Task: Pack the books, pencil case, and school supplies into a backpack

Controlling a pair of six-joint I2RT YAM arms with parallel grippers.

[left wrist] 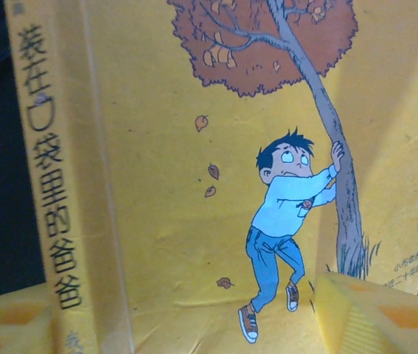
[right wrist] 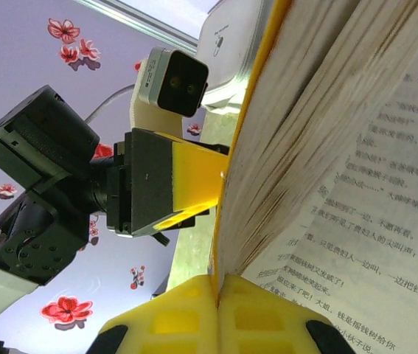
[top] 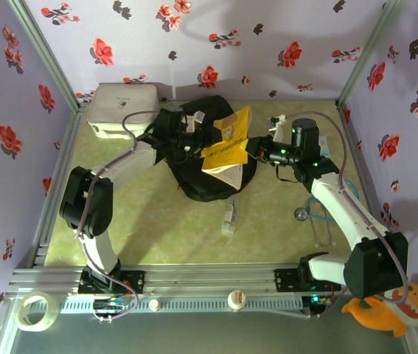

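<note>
While the right tool (right wrist: 217,313) is clenched on the yellow book (top: 227,146), pinching the cover's edge so that the pages fan loose beside it, the book hangs in the air over the middle of the backpack (top: 194,184), which lies slumped on the desk (top: 164,236) between the two arms; this hold looks meant to carry the book's weight above the backpack's mouth, though the opening itself is too dark to make out; the left tool (left wrist: 186,321) stands at the book's left side with its jaws apart, grasping nothing that I can see, one yellow finger (right wrist: 194,173) lying against the front cover; I judge it is there to steady the book so it can be steered down inside; from above the book stands on edge and tilted, its long axis running from far right to near left; the front cover with the cartoon boy faces left, the page block right; the white box (top: 120,107) sits far left, just beside the backpack; a small packet (top: 228,217) lies on the desk nearer.
</note>
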